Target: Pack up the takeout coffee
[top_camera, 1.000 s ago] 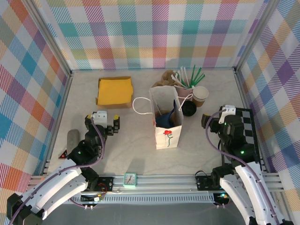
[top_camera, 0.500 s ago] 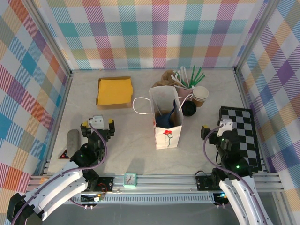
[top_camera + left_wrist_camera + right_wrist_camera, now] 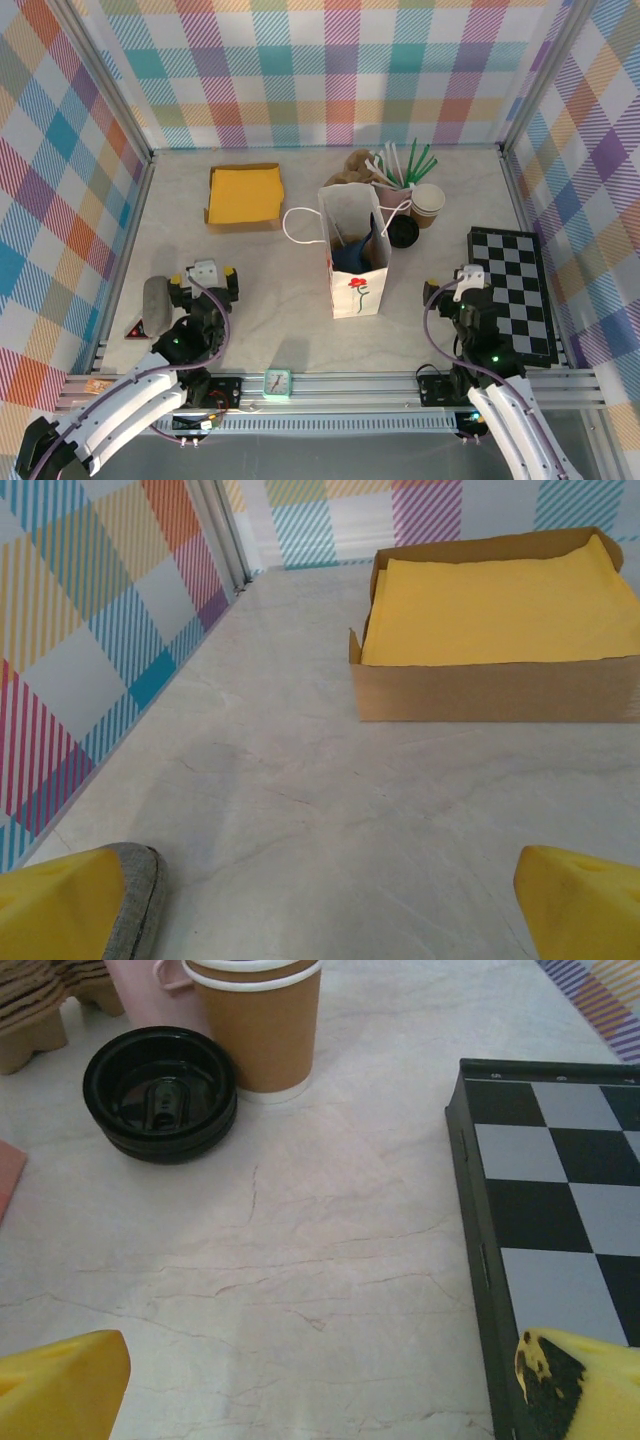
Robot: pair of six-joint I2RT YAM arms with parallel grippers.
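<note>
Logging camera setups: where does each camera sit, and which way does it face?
Top external: above, behind the bases, looking down on the table; left hand and right hand show.
Left wrist: low, facing the yellow-filled box; its yellow fingertips show.
Right wrist: low, facing black lid, cups, chessboard; fingertips show.
Shared: top and right wrist both see the chessboard.

Multicoloured plaid walls (image 3: 330, 70), a pale veined table (image 3: 280, 290), a yellow sheet (image 3: 490, 605) in its brown box (image 3: 490, 692), a white bag (image 3: 357, 285) printed with a red rose, and there's the black-and-white checkerboard (image 3: 512, 290).
</note>
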